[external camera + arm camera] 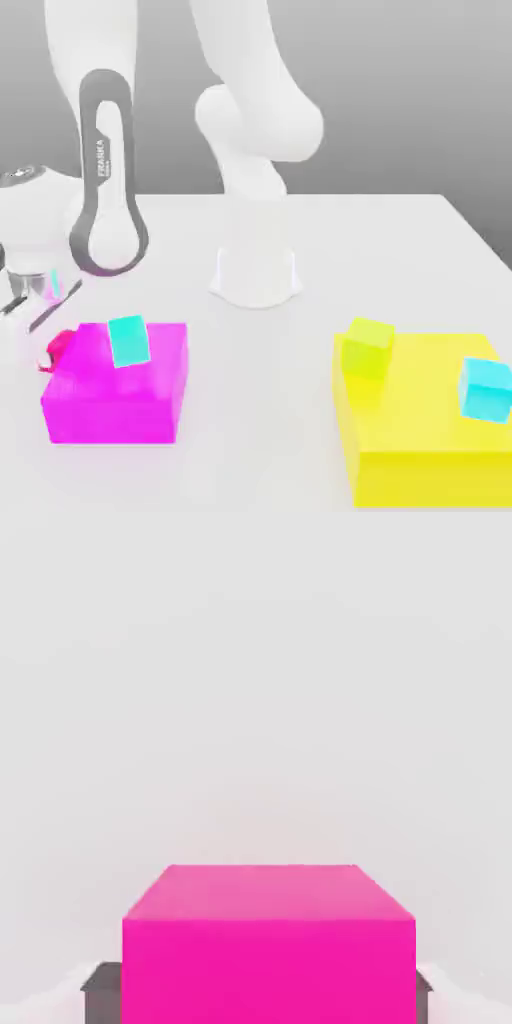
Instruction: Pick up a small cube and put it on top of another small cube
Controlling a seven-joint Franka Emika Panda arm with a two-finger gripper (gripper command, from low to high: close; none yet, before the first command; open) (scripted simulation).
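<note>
Small hot-pink cube (58,347) sat low on the table (400,240), tucked against the magenta flat block (115,395) at its ten o'clock corner, largely hidden by that block in the exterior view. You had the gripper (38,300) hanging just above it, at about nine o'clock in that view. In the hand view a pink cube (268,942) sat between two dark finger pads (100,990), so the jaws looked to be pinching it, or at least straddling it closely. A cyan small cube (129,340) rested on the magenta block, the nearest place to stack. Over at four o'clock, a yellow flat block (420,440) carried a yellow-green cube (368,347) and another cyan cube (486,388).
</note>
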